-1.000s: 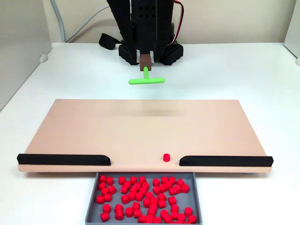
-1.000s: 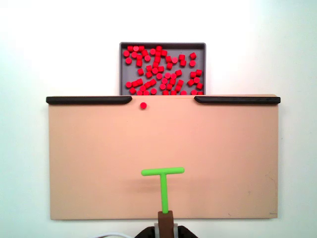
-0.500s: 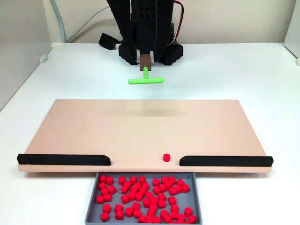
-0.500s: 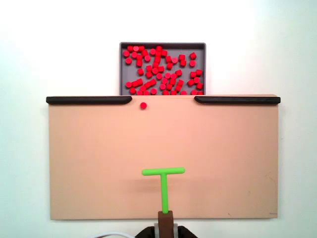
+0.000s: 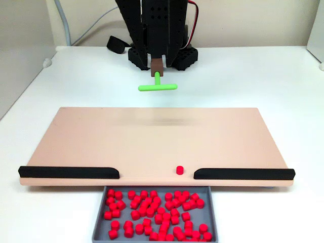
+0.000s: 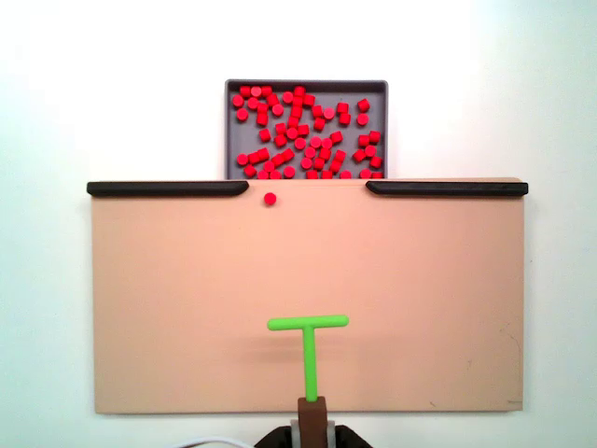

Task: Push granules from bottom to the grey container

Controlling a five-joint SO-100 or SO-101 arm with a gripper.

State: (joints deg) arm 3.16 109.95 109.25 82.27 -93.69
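Many red granules (image 5: 157,212) (image 6: 303,131) lie in the grey container (image 5: 98,221) (image 6: 306,83), which sits against the tan board's edge in the gap between two black strips. One lone granule (image 5: 179,170) (image 6: 270,198) rests on the board (image 5: 152,136) (image 6: 187,299) just short of that gap. My gripper (image 5: 157,65) (image 6: 312,417) holds a brown block carrying the green T-shaped pusher (image 5: 158,87) (image 6: 308,324). The pusher hangs over the board's opposite side, far from the lone granule, its crossbar facing the container.
Black strips (image 5: 68,172) (image 5: 243,174) (image 6: 168,189) (image 6: 446,189) line the board's edge on both sides of the gap. The arm's black base (image 5: 162,53) stands on the white table behind the board. A grey cable (image 5: 63,25) runs at the back left.
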